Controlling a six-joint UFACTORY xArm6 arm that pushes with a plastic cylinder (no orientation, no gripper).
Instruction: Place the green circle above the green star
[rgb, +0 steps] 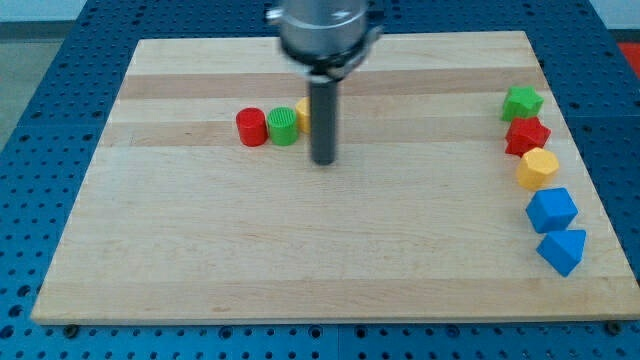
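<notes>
My tip (323, 160) is a bare rod end with no fingers to open or shut, so it holds nothing; it rests on the wooden board (300, 260) just to the view's right of and slightly below the green circle (284, 126). The circle sits touching a red circle (251, 127) on its left, with a yellow block (304, 115) half hidden behind the rod on its right. The green star (522, 102) lies well apart, at the view's right edge, topping a column of red star (527, 136), yellow hexagon (538, 168) and two blue blocks (552, 210) — so the circle must travel rightward, and I judge my tip is on the wrong side, needing to get round to its left first
</notes>
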